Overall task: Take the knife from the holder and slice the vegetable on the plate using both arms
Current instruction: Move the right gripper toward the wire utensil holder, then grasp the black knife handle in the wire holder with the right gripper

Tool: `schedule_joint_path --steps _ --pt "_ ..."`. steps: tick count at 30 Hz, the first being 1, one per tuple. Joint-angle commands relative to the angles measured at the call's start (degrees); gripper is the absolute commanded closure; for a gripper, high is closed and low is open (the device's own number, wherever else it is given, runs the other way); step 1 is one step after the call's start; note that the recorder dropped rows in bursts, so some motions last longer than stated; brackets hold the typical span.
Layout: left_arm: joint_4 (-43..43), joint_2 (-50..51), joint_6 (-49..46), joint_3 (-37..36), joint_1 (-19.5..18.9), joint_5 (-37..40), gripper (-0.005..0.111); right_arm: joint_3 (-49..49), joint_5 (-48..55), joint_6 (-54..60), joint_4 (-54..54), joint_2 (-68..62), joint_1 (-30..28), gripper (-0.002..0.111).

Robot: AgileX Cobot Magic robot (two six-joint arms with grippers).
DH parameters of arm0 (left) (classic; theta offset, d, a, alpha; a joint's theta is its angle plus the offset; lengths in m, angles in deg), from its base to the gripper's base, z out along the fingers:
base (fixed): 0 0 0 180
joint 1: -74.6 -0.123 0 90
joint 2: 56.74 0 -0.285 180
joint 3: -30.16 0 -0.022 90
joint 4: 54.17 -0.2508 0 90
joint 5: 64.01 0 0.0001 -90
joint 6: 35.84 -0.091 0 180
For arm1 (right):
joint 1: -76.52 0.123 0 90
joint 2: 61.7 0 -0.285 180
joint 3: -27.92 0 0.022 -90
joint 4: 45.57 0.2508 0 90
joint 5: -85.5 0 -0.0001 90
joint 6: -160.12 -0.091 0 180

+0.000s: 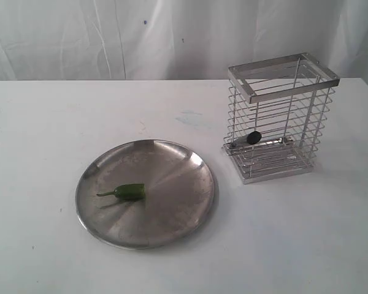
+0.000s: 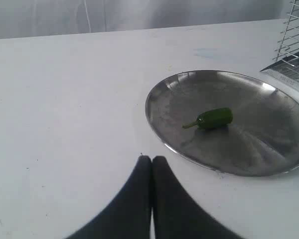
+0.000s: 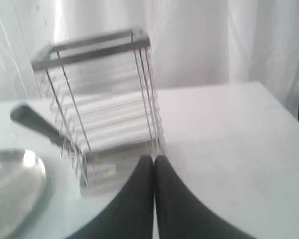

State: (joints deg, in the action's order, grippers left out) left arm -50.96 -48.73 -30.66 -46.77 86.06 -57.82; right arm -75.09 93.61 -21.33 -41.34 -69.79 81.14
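White cloth hung in folds behind a white table that filled most of the exterior view, its top marked by a faint bluish smear between the two objects upon it.

On the near left part of the table sat the plate, a wide, dull steel dish with a raised rim and a scuffed floor. To its right and slightly farther back stood the holder, an upright chrome wire basket with a flat metal rim, close to the plate's edge but apart from it. The knife lay slanted inside the basket, its dark handle poking out through the wire bars on the side facing the plate; the blade could not be made out among the bars.

On the left half of the plate lay the vegetable, a small green chili, its thin stem pointing left, touching nothing but the steel.

Neither arm appeared in the exterior view. In the left wrist view, the left gripper hung above bare table just beside the plate's rim, fingers pressed together and holding nothing. In the blurred right wrist view, the right gripper faced the holder's base, its fingers likewise closed and empty.
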Motion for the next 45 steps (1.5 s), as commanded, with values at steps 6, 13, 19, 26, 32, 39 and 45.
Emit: schedule_joint_path --steps 6,13,19,26,32,39,45 --pt "-0.08 -0.23 -0.1 -0.29 -0.06 -0.15 0.107 0.22 -18.14 -19.82 3.91 0.3 0.18 0.108" --pt "-0.08 -0.23 -0.1 -0.29 -0.06 -0.15 0.107 0.22 -23.59 -23.24 3.77 0.3 0.32 0.108" --pt "-0.08 -0.23 -0.1 -0.29 -0.06 -0.15 0.107 -3.17 -14.48 -46.35 -10.6 0.3 2.26 0.108" --pt "-0.08 -0.23 -0.1 -0.29 -0.06 -0.15 0.107 -23.22 9.59 -32.99 -19.0 -8.72 9.04 0.108" --pt "-0.08 -0.23 -0.1 -0.29 -0.06 -0.15 0.107 -36.56 29.18 -13.26 -12.45 -26.48 11.54 0.108" --pt "-0.08 -0.23 -0.1 -0.29 -0.06 -0.15 0.107 -39.01 29.11 -6.45 1.39 -43.39 11.54 0.079" --pt "-0.08 -0.23 -0.1 -0.29 -0.06 -0.15 0.107 -39.25 17.42 -5.84 19.78 -54.28 11.54 0.058"
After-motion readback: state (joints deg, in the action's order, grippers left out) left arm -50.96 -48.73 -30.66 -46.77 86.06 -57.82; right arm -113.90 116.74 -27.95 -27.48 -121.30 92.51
